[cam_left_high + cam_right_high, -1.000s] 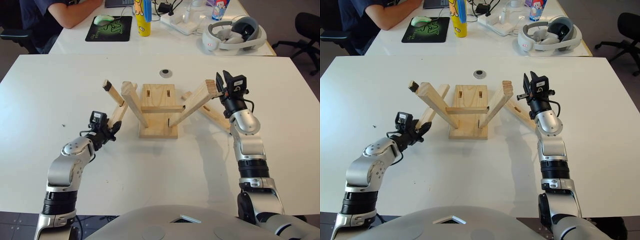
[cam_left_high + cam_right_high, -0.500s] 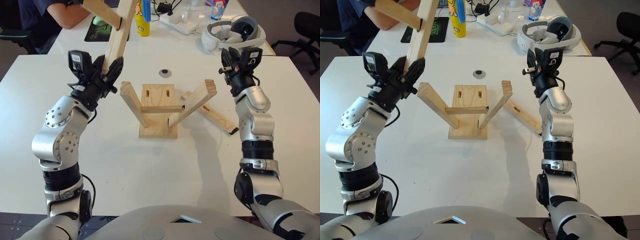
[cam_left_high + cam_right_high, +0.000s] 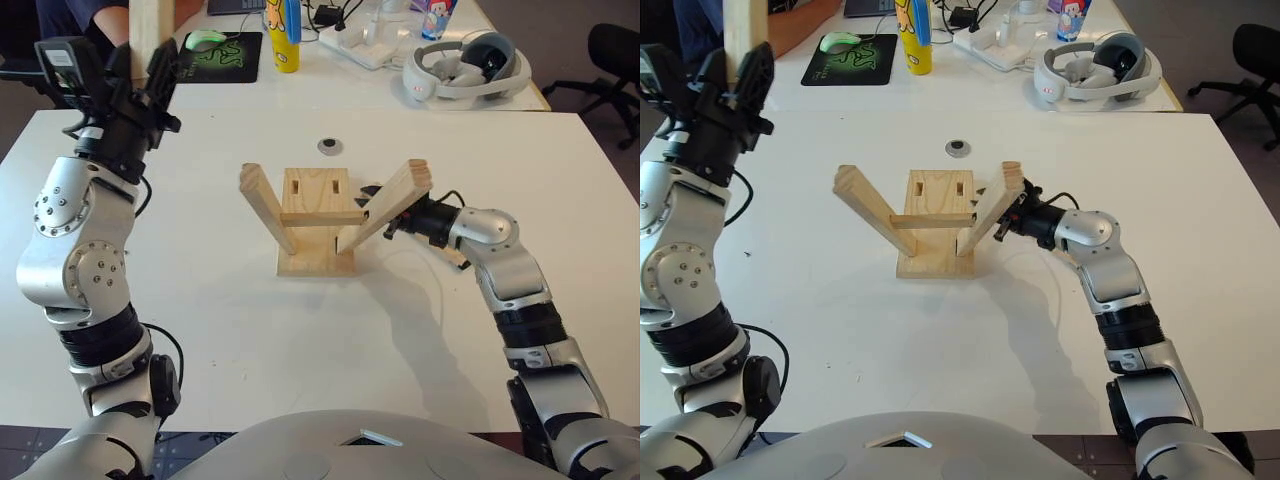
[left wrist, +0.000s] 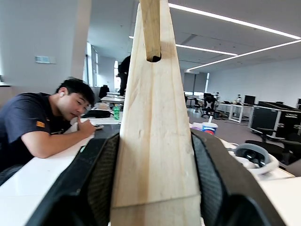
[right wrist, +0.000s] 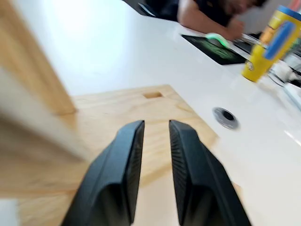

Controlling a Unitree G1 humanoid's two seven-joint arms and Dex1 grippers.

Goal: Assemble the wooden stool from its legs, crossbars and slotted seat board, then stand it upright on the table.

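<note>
Lifted higher, left end effector [image 3: 140, 70] clamps pale leg [image 4: 157, 141].

Open-plan office; white desks [image 3: 340, 88], swivel chair [image 3: 612, 48], ceiling strip lights [image 4: 225, 18].

I see the seat board [image 3: 316, 262] lying flat in the middle of the table [image 3: 300, 340], with a left leg [image 3: 262, 205] and a right leg [image 3: 395, 200] standing on it, leaning apart, and a crossbar [image 3: 322, 217] between them. My right gripper [image 5: 156, 126] sits just beside the right leg, over the board. My left gripper [image 3: 142, 62] is high up at the far left with a third leg [image 4: 155, 141] upright in it, and a round cable grommet sits in the table top behind the board.
</note>
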